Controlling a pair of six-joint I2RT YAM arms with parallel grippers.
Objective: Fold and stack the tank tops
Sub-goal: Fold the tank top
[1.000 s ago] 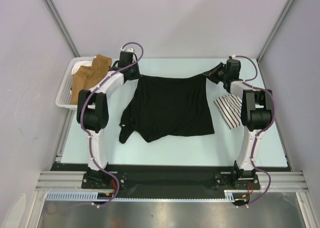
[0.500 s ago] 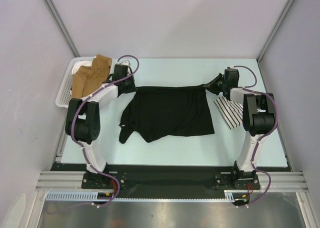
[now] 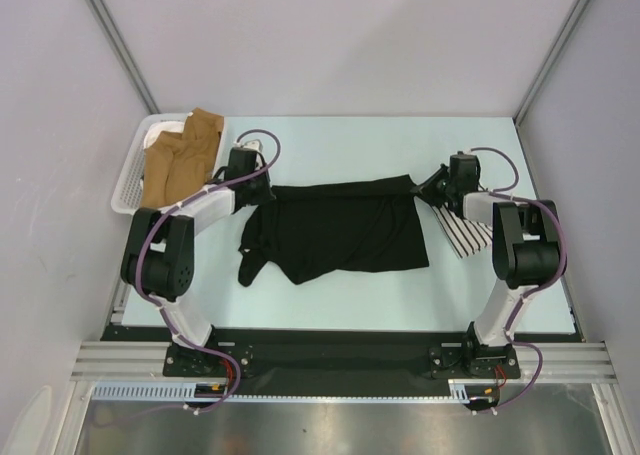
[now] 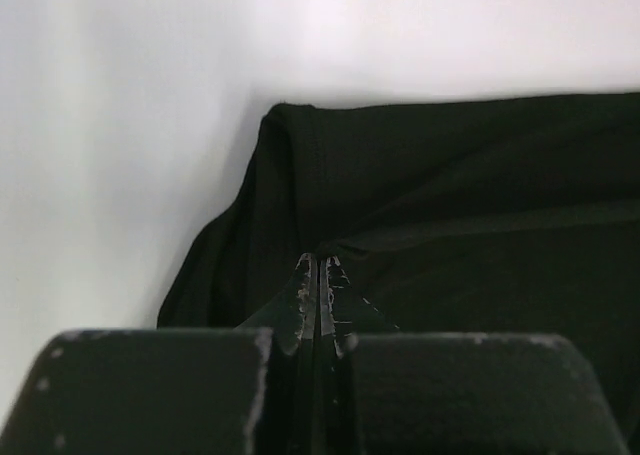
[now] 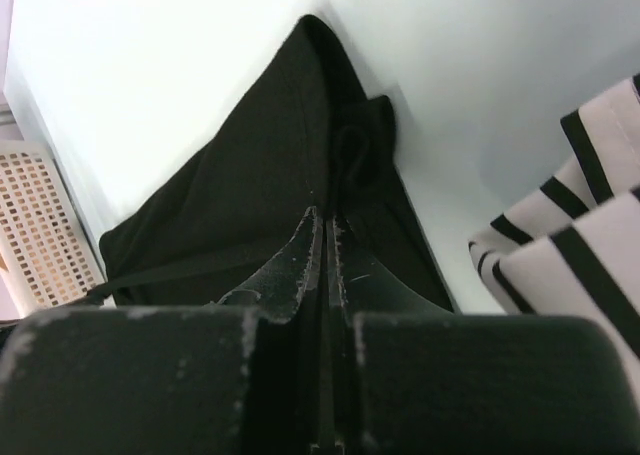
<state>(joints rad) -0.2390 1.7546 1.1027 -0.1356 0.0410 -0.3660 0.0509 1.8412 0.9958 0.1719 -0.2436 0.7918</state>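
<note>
The black tank top lies spread in the middle of the table, its far edge drawn toward the near side. My left gripper is shut on its far left corner, and the left wrist view shows the jaws pinched tight on black cloth. At the far right corner my right gripper is shut on the cloth too, fingertips closed on a black fold. The striped tank top lies folded at the right, partly under the right arm, and shows in the right wrist view.
A white basket at the far left holds brown cloth. Bare pale table top stretches beyond the black top. Grey walls close in both sides and the back.
Both grippers have come toward the near side and lower, dragging the black top's far edge with them. The visible cloth is shorter front to back.
</note>
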